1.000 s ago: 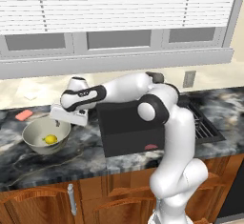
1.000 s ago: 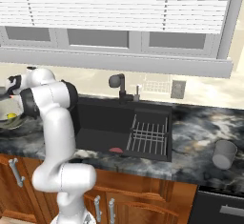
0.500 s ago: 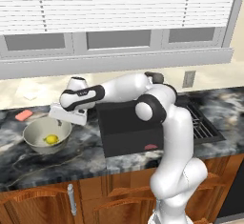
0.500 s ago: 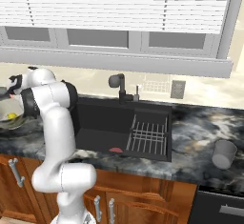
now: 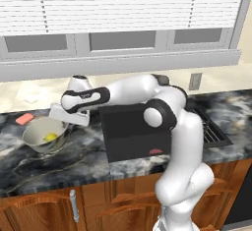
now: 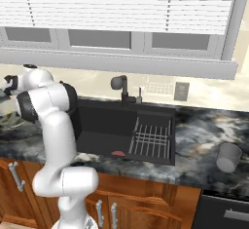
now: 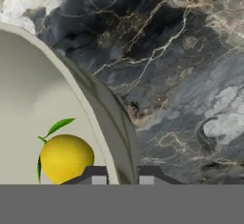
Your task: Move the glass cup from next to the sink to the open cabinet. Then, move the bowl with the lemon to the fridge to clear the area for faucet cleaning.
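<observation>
The bowl (image 5: 42, 132) sits at the left of the dark stone counter, cream inside, with the lemon (image 5: 50, 137) in it. In the hand view the lemon (image 7: 66, 157) and its green leaf lie against the bowl's inner wall (image 7: 43, 99). My gripper (image 7: 121, 178) straddles the bowl's right rim, one fingertip (image 7: 97, 179) inside and one outside, shut on it. In the left base view the gripper (image 5: 64, 123) is at that rim. The glass cup (image 6: 228, 157) lies on the counter far right of the sink (image 6: 121, 125). The faucet (image 6: 120, 87) stands behind the sink. Cabinet and fridge are out of view.
A pink sponge (image 5: 24, 118) lies behind the bowl near the wall. A wire rack (image 6: 153, 138) and a small red item (image 6: 118, 153) are in the sink. Base cupboards with silver handles (image 5: 74, 206) run below the counter's front edge.
The hand and the bowl have shifted slightly up and to the left. The rest of the scene is unchanged.
</observation>
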Controlling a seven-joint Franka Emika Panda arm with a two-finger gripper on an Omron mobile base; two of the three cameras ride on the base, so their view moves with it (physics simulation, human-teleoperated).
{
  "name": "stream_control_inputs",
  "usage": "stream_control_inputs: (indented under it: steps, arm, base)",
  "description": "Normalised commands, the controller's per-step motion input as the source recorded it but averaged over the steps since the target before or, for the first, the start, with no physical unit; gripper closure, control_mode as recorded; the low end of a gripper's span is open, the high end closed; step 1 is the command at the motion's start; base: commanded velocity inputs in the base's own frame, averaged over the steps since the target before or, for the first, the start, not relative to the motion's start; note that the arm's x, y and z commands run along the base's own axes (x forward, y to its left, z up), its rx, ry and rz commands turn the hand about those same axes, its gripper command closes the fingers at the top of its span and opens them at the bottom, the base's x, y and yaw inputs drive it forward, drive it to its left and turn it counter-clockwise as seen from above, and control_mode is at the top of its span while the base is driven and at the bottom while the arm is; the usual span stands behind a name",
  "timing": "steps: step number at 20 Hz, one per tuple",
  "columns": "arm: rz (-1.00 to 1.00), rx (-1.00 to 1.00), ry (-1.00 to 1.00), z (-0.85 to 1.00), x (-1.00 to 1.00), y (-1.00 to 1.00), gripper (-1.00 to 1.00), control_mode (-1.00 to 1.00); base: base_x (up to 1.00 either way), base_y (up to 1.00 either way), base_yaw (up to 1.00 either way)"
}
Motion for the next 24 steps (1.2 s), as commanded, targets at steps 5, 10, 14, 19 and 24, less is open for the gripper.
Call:
stream_control_inputs:
  steps: [5, 10, 14, 19, 24]
  arm:
    - [-0.01, 0.05, -0.24, 0.98, -0.45, -0.39, 1.0, -1.0]
    - [-0.04, 0.11, -0.25, 1.0, -0.9, -0.79, 1.0, -1.0]
    - [-0.04, 0.18, -0.27, 1.0, -1.0, -1.0, 1.0, -1.0]
    - [-0.08, 0.27, -0.21, 0.92, -1.0, -1.0, 1.0, -1.0]
    - [-0.16, 0.27, -0.04, 0.69, -1.0, -1.0, 1.0, -1.0]
  base:
    - [0.0, 0.0, 0.0]
    - [0.0, 0.0, 0.0]
    - [0.0, 0.0, 0.0]
    - [0.0, 0.0, 0.0]
    - [0.0, 0.0, 0.0]
